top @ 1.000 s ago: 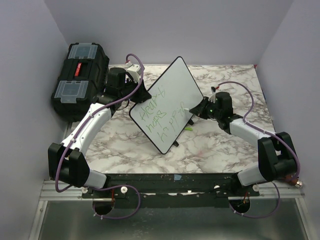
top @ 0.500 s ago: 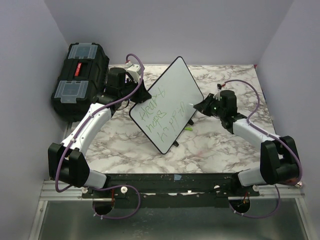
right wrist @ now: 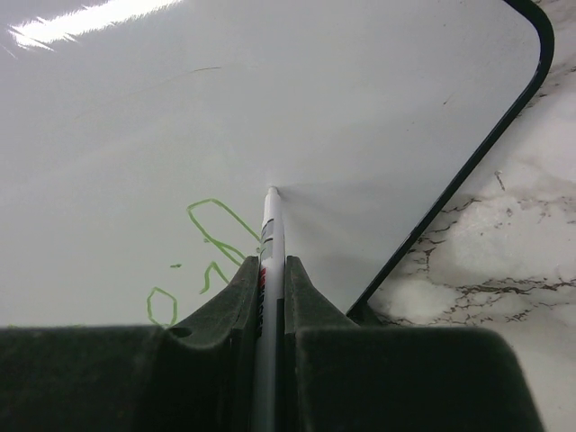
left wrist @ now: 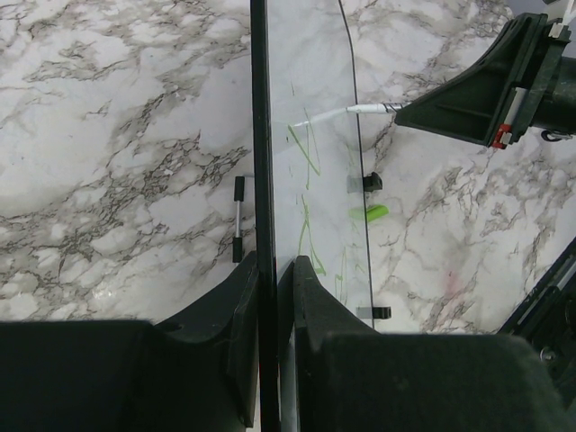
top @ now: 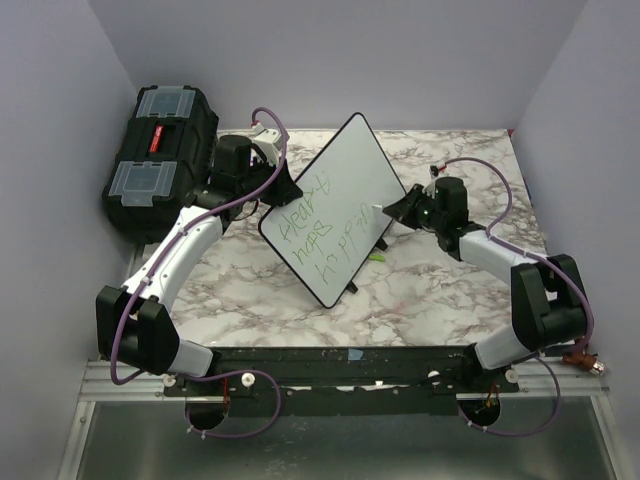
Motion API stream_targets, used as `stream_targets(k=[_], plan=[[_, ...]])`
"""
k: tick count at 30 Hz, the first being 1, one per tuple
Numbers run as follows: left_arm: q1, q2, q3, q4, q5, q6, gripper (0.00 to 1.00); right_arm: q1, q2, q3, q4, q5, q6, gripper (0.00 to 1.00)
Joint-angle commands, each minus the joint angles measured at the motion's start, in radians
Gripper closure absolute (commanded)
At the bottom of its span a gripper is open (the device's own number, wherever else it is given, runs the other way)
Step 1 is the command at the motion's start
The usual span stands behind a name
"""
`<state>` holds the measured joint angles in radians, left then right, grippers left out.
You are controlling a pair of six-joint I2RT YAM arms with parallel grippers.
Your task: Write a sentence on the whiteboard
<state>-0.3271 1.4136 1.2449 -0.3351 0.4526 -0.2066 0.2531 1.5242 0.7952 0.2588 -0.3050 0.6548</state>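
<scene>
Whiteboard (top: 335, 205) stands tilted on edge over the middle of a marble-patterned table (top: 440, 290). From above it looks like a diamond, with its lowest corner toward the table's near edge. Plain pale walls (top: 400, 60) close the table in on the left, far and right sides, and a black rail (top: 330, 355) runs along the near edge.

A black toolbox (top: 160, 155) sits at the far left corner against the left wall. Its lid is shut, and the two clear-lidded compartments on top do not show what they hold. A small green cap (top: 377, 257) lies on the table just beside the board's lower right edge.

The left gripper (left wrist: 274, 265) pinches the whiteboard at its upper left edge, one finger on each face, with the black rim running between them. The sentence (top: 320, 232) runs in three green lines across the lower half of the whiteboard. The right gripper (right wrist: 270, 265) has its fingers pressed together on a thin white marker (right wrist: 270, 216) that sticks out straight ahead. The marker's tip meets the white face at the right end of the writing, just past the last green strokes and near the board's right-hand rim.
</scene>
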Motion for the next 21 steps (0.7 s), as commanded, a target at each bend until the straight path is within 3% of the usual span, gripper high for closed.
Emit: stream_targets(k=[1, 11, 21], plan=[[-0.007, 0.000, -0.016, -0.031, -0.026, 0.118, 1.00, -0.005, 0.034, 0.024, 0.028, -0.005, 0.003, 0.99], [-0.007, 0.005, -0.010, -0.034, -0.025, 0.119, 1.00, -0.006, 0.072, 0.079, -0.020, 0.080, -0.028, 0.99], [-0.007, 0.014, -0.002, -0.036, -0.025, 0.121, 1.00, -0.006, 0.062, 0.092, -0.013, 0.026, -0.044, 0.99]])
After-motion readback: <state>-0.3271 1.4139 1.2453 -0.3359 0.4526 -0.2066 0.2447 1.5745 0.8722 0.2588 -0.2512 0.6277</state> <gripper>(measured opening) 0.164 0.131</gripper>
